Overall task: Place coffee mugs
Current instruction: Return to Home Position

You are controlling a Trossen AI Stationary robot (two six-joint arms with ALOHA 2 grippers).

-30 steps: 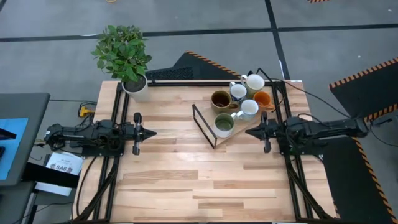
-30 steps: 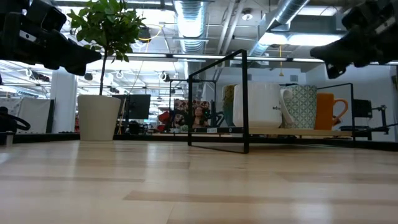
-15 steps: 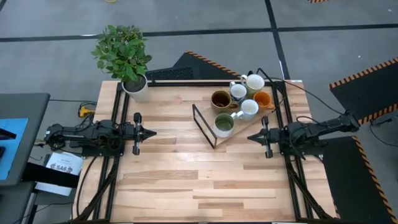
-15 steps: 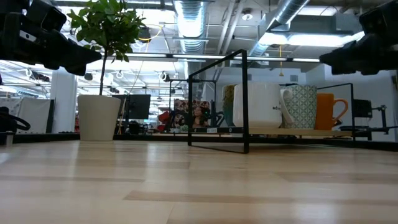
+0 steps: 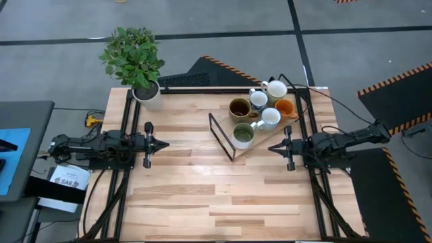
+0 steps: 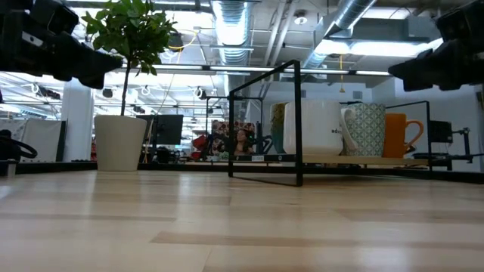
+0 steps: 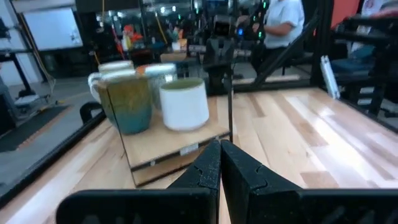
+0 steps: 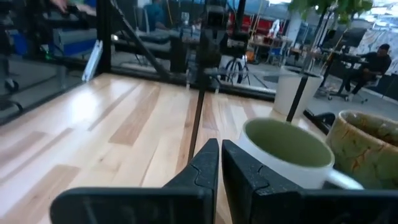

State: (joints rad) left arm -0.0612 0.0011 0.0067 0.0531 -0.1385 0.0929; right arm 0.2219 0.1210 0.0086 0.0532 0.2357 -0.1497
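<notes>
Six mugs stand upright together on a wooden board point(image 5: 262, 143) at the table's far right: brown point(image 5: 239, 108), blue-patterned point(image 5: 258, 99), cream point(image 5: 276, 89), orange point(image 5: 285, 107), white point(image 5: 270, 117), and pale with green inside point(image 5: 243, 136). A black wire frame point(image 5: 221, 135) stands at the board's left end. My left gripper point(image 5: 164, 143) is shut and empty, above the table left of the frame. My right gripper point(image 5: 271, 147) is shut and empty, just right of the pale mug point(image 8: 286, 149), pointing toward the table's left.
A white pot with a green plant point(image 5: 146, 93) stands at the table's far left corner. Bare wood lies between the two grippers and across the near half of the table. Black rails run along the left and right sides.
My right gripper has shifted a little toward the table's near edge and tipped from pointing slightly down to level, its arm's elbow rising; it stays shut. The mugs have not moved.
</notes>
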